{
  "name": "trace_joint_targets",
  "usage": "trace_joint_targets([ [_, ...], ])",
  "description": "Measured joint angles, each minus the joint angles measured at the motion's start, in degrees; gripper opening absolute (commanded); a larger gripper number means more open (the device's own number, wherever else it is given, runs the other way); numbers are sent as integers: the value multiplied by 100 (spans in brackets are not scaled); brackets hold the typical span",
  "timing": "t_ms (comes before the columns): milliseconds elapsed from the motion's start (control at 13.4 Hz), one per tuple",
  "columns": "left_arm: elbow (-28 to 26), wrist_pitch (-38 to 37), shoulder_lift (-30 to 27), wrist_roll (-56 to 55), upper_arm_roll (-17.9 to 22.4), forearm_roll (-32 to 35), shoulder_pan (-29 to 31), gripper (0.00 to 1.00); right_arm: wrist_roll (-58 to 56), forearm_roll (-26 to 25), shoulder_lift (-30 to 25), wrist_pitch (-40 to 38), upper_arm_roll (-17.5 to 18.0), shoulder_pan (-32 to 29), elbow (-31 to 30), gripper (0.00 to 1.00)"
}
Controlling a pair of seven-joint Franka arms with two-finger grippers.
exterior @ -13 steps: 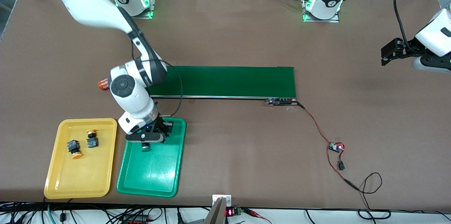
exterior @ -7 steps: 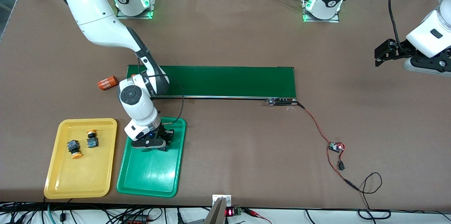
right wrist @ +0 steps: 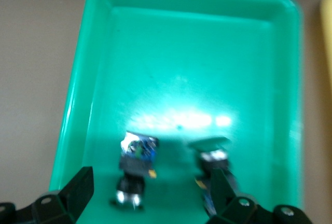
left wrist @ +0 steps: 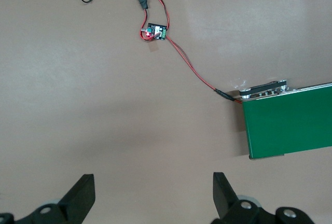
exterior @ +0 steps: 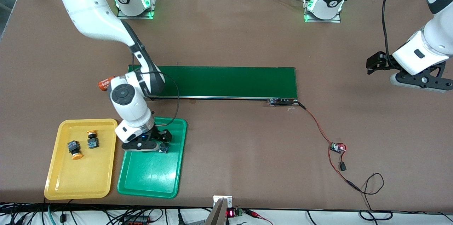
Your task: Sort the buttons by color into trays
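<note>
The buttons are all in trays now: two with yellow-orange caps (exterior: 82, 144) lie in the yellow tray (exterior: 56, 179), and two dark-bodied ones (right wrist: 136, 162) lie side by side in the green tray (exterior: 155, 182), at its end nearest the conveyor belt (exterior: 226, 81). A second ago the right pincer (exterior: 150, 147) was carrying a green-capped button down into that tray; since then it has let go, and its fingers (right wrist: 78, 190) stand spread wide just above the pair, holding nothing. By my reckoning that was the last button, so the sort looks finished and only the retreat is left.

The left pincer (left wrist: 153, 195) hangs open and empty over bare counter (exterior: 354, 119) at the left arm's end, and it has drifted a little toward the belt while waiting.

An orange cylinder (exterior: 104, 84) lies beside the belt's end, partly hidden by the right arm; it belongs to neither tray. A small circuit board (exterior: 338, 147) with red wires (exterior: 318, 127) lies well apart from the trays. The one hazard I see is the right pincer's fingers clipping the freshly dropped buttons as it lifts.
</note>
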Motion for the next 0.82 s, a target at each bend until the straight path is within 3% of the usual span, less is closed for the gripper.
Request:
trace_joint_targets([
  [373, 12, 146, -7, 0, 4, 0, 2, 100, -788, 612, -1555, -2685, -25, -302, -2, 100],
  [821, 20, 179, -14, 0, 9, 0, 9, 100, -2339, 803, -2867, -4260, -54, -1394, -323, 100],
])
